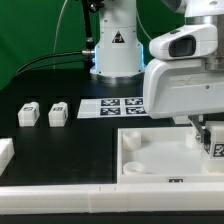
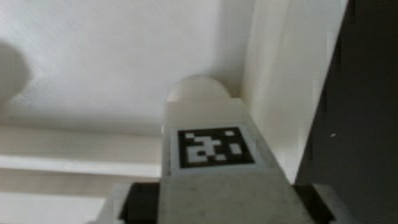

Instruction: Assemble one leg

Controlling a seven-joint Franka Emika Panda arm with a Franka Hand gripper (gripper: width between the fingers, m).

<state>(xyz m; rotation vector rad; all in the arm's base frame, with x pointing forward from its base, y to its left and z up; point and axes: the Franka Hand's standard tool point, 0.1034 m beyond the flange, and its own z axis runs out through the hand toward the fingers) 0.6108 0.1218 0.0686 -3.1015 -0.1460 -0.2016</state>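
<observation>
My gripper (image 1: 211, 140) is shut on a leg (image 1: 215, 148), a small white block with a black-and-white tag, and holds it over the far right part of the large white panel (image 1: 150, 160). In the wrist view the leg (image 2: 214, 130) sits between my dark fingers (image 2: 155, 202), its rounded end pointing at the panel (image 2: 107, 110) close to its raised edge; my gripper (image 2: 231, 208) is clamped around the leg's base. Two more legs (image 1: 30, 113) (image 1: 58, 113) lie side by side on the black table at the exterior view's left.
The marker board (image 1: 112, 105) lies in front of the arm's base (image 1: 113, 50). A white block (image 1: 5, 152) sits at the exterior view's left edge. A long white rail (image 1: 90, 200) runs along the front. Green backdrop behind.
</observation>
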